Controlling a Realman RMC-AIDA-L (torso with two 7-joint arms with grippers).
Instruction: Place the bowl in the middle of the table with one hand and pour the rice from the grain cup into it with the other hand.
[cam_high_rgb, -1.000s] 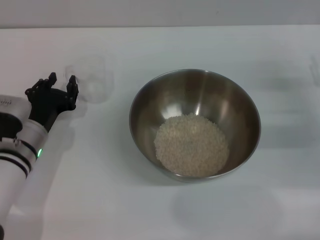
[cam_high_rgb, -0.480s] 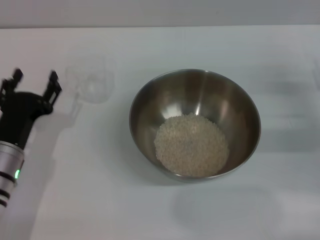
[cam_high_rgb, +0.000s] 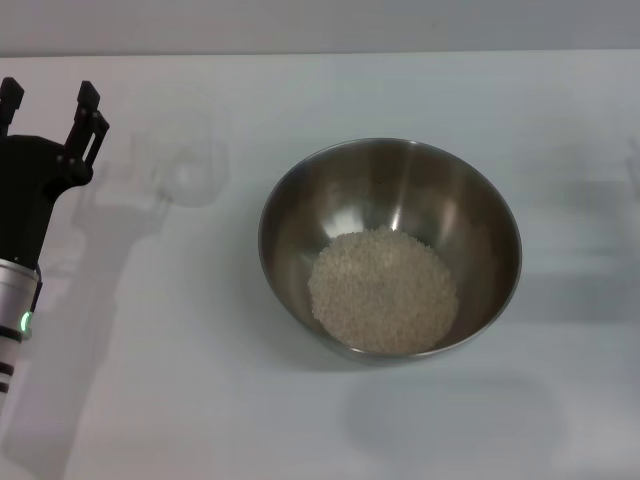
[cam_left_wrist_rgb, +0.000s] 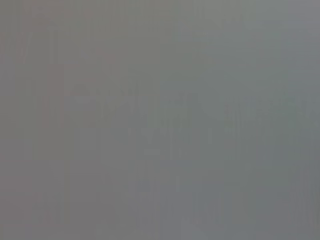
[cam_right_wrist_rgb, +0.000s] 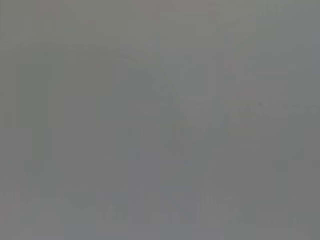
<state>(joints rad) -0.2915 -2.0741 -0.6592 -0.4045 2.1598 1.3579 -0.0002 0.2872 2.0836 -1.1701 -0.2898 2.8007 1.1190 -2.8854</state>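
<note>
The steel bowl (cam_high_rgb: 390, 245) stands in the middle of the white table (cam_high_rgb: 320, 420), with a heap of rice (cam_high_rgb: 383, 290) in its bottom. The clear grain cup (cam_high_rgb: 185, 160) stands upright and empty on the table to the left of the bowl. My left gripper (cam_high_rgb: 48, 105) is open and empty at the far left, apart from the cup. The right gripper is out of view. Both wrist views show only plain grey.
The table's far edge (cam_high_rgb: 320, 52) runs across the top of the head view.
My left gripper has drawn back from the cup, moving left and up, higher above the table. The cup and bowl have not moved.
</note>
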